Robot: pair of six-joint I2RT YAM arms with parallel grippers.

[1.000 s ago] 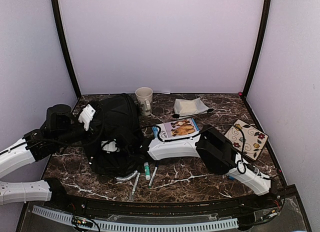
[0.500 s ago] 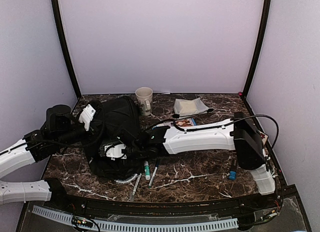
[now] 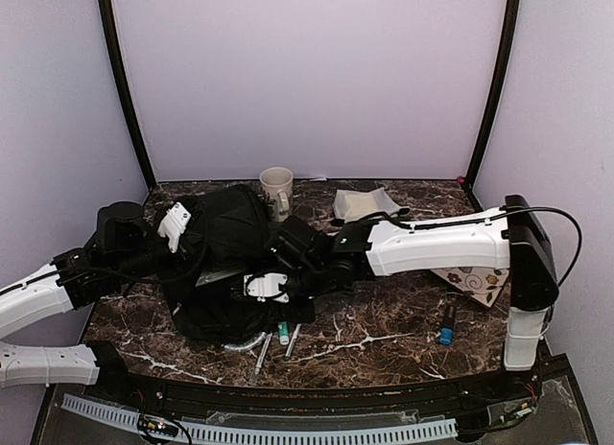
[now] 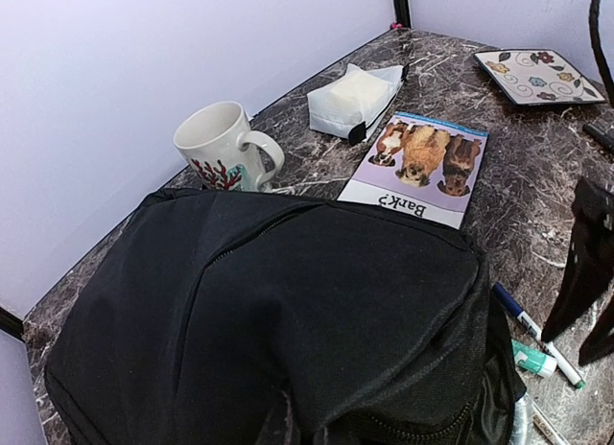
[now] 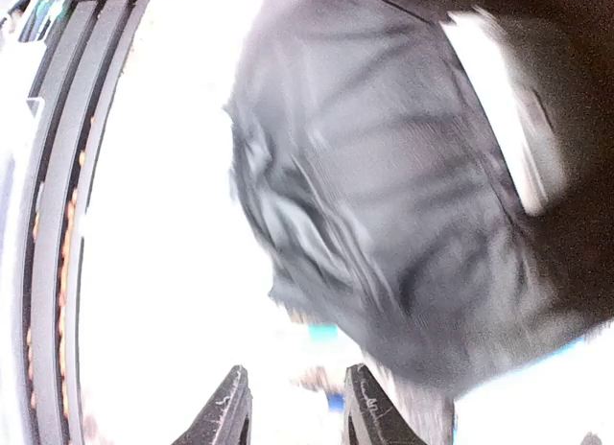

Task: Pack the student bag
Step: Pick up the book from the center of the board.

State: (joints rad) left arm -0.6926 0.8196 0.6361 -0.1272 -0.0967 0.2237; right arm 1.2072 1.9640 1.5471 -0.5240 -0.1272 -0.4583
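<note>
The student bag (image 3: 225,258), a large black soft bag, lies bunched at the table's left; in the left wrist view the bag (image 4: 288,301) fills the lower half. My left gripper (image 3: 174,224) sits at the bag's upper left edge, shut on its fabric, its fingers hidden under the cloth. My right arm stretches leftward across the table. Its gripper (image 3: 261,290) hangs over the bag's near right side. In the blurred right wrist view the right gripper (image 5: 295,392) is open, nothing between its fingertips, with the bag (image 5: 403,205) just beyond.
A white mug (image 3: 276,189) and a grey-white pouch (image 3: 365,205) stand at the back. A dog picture book (image 4: 417,162) lies right of the bag. A patterned plate (image 3: 477,278) sits far right. Pens (image 3: 291,338) and a blue marker (image 3: 445,327) lie near the front.
My right arm has drawn back to the right, lifting its gripper toward the bag's near right side. The left arm and its grip on the bag have barely moved.
</note>
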